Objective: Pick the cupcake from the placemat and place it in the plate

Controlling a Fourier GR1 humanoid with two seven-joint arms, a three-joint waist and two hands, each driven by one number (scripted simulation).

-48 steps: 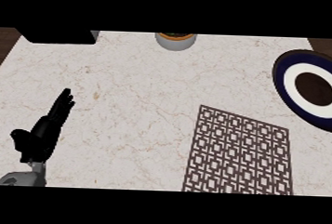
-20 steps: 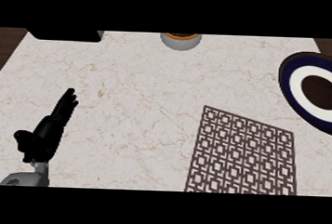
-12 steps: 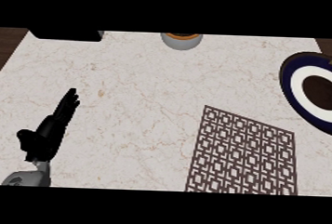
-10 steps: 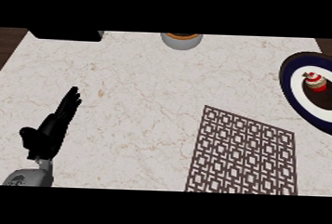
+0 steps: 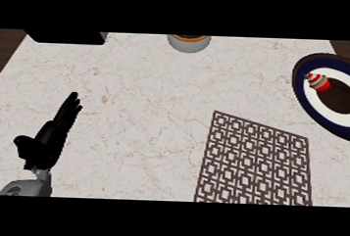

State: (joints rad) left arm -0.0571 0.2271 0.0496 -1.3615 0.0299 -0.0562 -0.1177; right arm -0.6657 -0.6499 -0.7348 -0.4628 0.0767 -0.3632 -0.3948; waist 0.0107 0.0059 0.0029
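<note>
The left hand (image 5: 50,137) is held above the marble tabletop (image 5: 149,104) at the lower left. Its fingers are straight and close together, pointing away from the robot and slightly to the right, with the thumb sticking out to the side. It holds nothing. The right hand does not show.

The cupcake (image 5: 318,82) is far to the hand's right and farther from the robot, well apart from the hand. It lies inside the plate (image 5: 300,92), on the white ring just within the dark blue rim on the side nearer the hand. The patterned brown placemat (image 5: 255,164) lies between the hand and the plate, to the hand's right, with nothing on it. Far ahead of the fingertips and to their right, a grey round container (image 5: 188,42) stands at the tabletop's far edge.
</note>
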